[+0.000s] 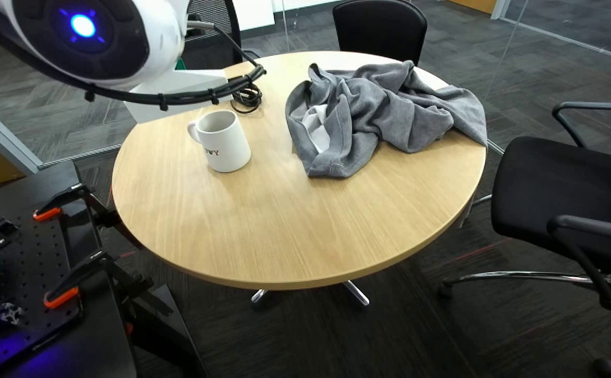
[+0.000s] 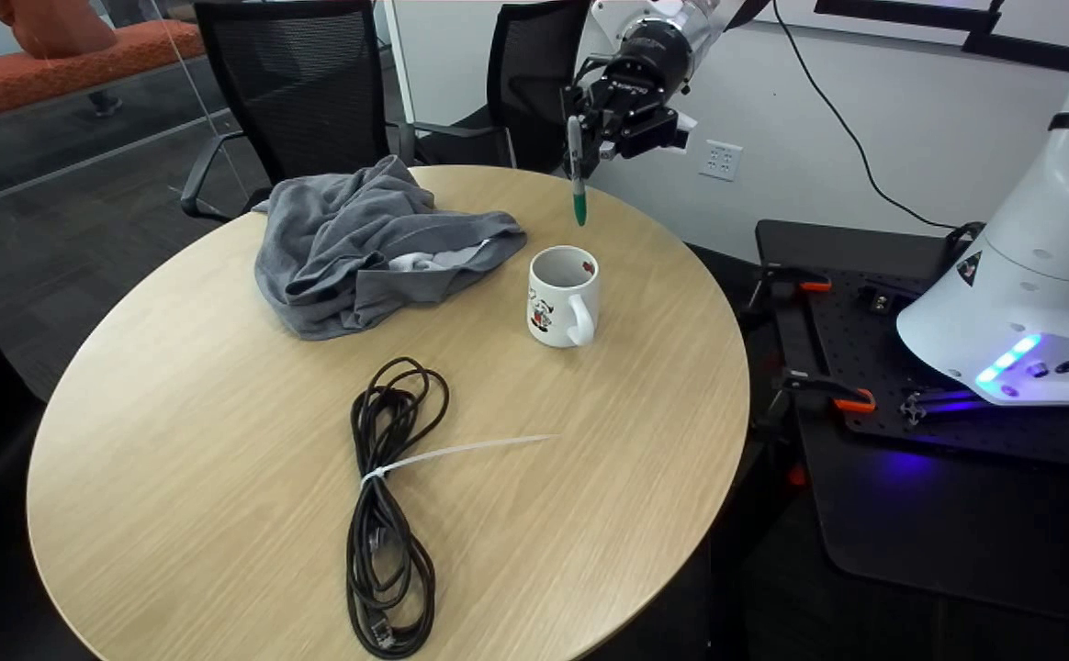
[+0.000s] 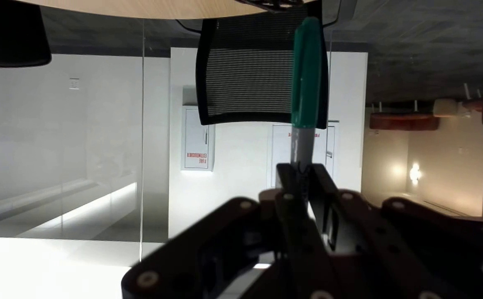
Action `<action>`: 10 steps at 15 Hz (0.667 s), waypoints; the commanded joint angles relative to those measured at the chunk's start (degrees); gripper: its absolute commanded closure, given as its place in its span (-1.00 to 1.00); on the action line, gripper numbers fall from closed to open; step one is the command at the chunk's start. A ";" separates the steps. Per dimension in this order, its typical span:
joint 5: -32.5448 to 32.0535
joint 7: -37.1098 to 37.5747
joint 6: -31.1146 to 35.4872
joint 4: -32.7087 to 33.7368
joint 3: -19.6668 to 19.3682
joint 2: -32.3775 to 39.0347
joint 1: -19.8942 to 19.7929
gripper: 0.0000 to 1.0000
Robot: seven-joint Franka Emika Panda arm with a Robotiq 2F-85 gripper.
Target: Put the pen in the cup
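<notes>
The pen is a grey marker with a green cap. My gripper (image 2: 582, 147) is shut on the pen (image 2: 579, 188), which hangs nearly upright, cap down, in an exterior view. The wrist view shows the pen (image 3: 306, 79) between my fingertips (image 3: 301, 172), cap pointing away from them. The cup is a white mug with a printed design, upright on the table, in both exterior views (image 1: 228, 146) (image 2: 548, 303). The pen's cap end is above and apart from the mug's rim, seemingly behind it there. The mug is out of the wrist view. The arm hides my gripper in an exterior view.
The round wooden table (image 1: 295, 226) bears a crumpled grey cloth (image 2: 351, 248) beside the mug and a coiled black cable (image 2: 388, 523) with a white tie. Black chairs (image 1: 381, 29) stand around it. The robot's base (image 2: 1021, 321) stands on a black bench.
</notes>
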 commanded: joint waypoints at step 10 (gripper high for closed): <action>2.91 0.14 0.67 3.38 -0.51 7.60 -2.65 0.93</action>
